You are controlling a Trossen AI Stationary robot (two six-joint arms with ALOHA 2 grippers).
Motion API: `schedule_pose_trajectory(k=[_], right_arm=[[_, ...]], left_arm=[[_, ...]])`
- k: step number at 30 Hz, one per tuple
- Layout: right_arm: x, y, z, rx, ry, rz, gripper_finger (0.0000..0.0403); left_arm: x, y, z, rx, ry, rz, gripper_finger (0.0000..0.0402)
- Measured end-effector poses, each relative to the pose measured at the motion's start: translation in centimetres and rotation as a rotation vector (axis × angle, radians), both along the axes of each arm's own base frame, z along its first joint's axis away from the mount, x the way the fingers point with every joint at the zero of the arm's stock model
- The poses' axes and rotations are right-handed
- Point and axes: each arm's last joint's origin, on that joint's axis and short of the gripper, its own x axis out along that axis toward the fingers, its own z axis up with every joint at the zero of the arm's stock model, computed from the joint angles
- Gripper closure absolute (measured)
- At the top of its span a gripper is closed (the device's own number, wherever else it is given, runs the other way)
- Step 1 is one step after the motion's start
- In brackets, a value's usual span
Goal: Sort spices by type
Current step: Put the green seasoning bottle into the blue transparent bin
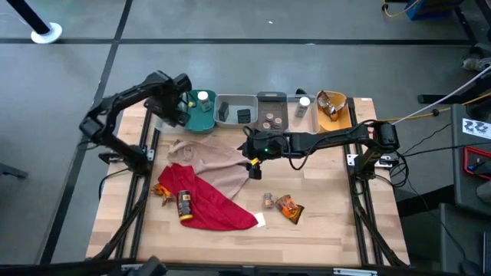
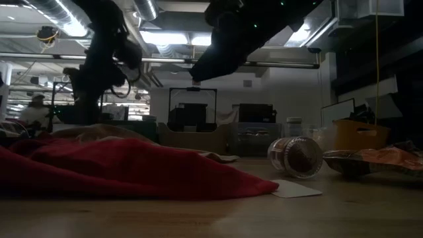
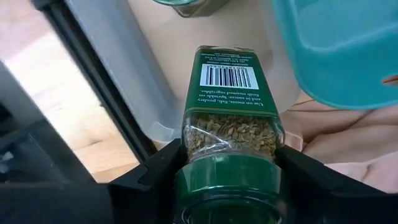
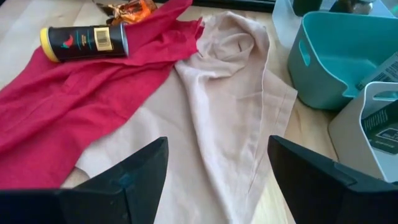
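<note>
My left gripper (image 3: pixel 229 155) is shut on a green-capped spice jar (image 3: pixel 229 93) with a green barcode label and dried herbs inside. It hangs at the table's far left (image 1: pixel 175 111), beside the teal bin (image 1: pixel 201 115). My right gripper (image 4: pixel 217 168) stands open above the tan cloth (image 4: pixel 230 93), near the table's middle (image 1: pixel 253 167), with nothing between its fingers. A black bottle with a yellow cap (image 4: pixel 84 42) lies on the red cloth (image 1: pixel 211 203). On the table lie a small jar (image 1: pixel 268 200) and orange packets (image 1: pixel 290 208). My left gripper pinches the jar between its two fingers, on its two clear sides just below the green cap (image 3: pixel 186 146). The fingers come from above, pointing steeply down. The jar hangs lengthwise below them, cap uppermost and bottom end down, clear of the table.
A row of bins stands along the far edge: teal, grey (image 1: pixel 236 111), dark grey (image 1: pixel 270 111), clear (image 1: pixel 301 107) and yellow (image 1: pixel 331 111), each with spices in it. Another orange packet (image 1: pixel 163 191) lies at the red cloth's left. A white card (image 1: pixel 261 221) lies nearby.
</note>
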Motion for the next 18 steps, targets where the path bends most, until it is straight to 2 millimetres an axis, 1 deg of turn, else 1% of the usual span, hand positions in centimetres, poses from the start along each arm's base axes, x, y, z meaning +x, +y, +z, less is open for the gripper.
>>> schedule_pose_trajectory(k=[9, 13, 18], right_arm=[[0.0, 0.0, 0.0, 0.0, 0.003, 0.0, 0.0127], [0.0, 0.0, 0.0, -0.002, 0.005, 0.002, 0.0127], [-0.1, 0.0, -0.2, -0.002, 0.021, 0.002, 0.0127]], left_arm=[[0.7, 2.3, -2.9, -0.104, -0.021, -0.078, 0.0204], [0.9, 2.8, -3.6, -0.12, -0.024, -0.119, 0.0204], [1.0, 3.0, -4.0, -0.126, -0.019, -0.115, 0.0199]])
